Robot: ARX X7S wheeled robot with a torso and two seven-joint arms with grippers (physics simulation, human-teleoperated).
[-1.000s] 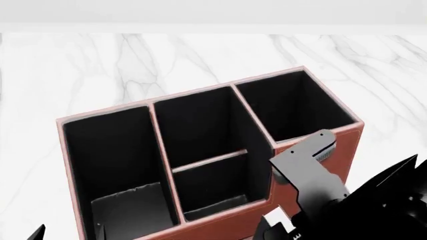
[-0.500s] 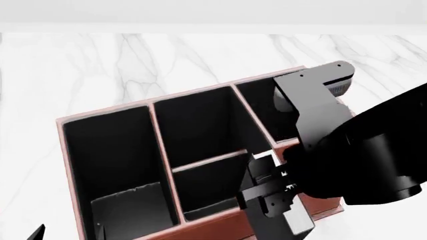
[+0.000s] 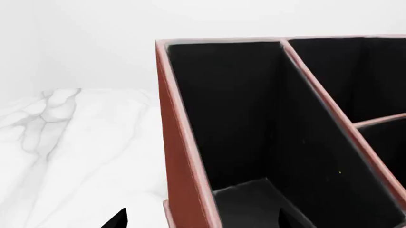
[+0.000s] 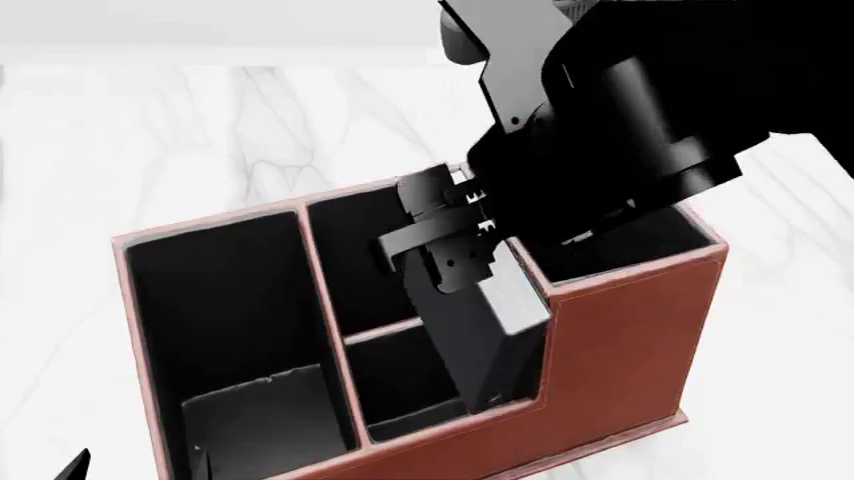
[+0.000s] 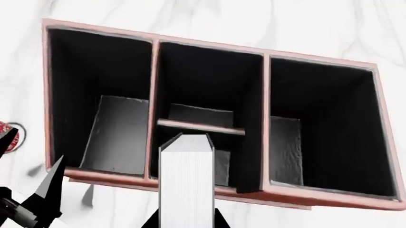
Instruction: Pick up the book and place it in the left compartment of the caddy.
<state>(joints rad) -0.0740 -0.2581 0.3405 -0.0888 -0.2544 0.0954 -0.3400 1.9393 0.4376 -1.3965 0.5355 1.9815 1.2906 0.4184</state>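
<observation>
The reddish-brown caddy stands on the marble table. Its long left compartment holds nothing; it also shows in the left wrist view and the right wrist view. My right gripper is shut on the black book, which hangs tilted over the two short middle cells, by the wall of the tall right cell. The right wrist view shows its white page edges between the gripper's jaws. My left gripper is open, low at the caddy's front left corner.
The two short cells share a thin divider. The tall squarish cell is on the right. A red-and-white mug shows left of the caddy. The table's far edge meets a white wall.
My right arm has swung up from the lower right and to the left, carrying the book from beside the caddy's front to above its middle cells. The left gripper has not moved.
</observation>
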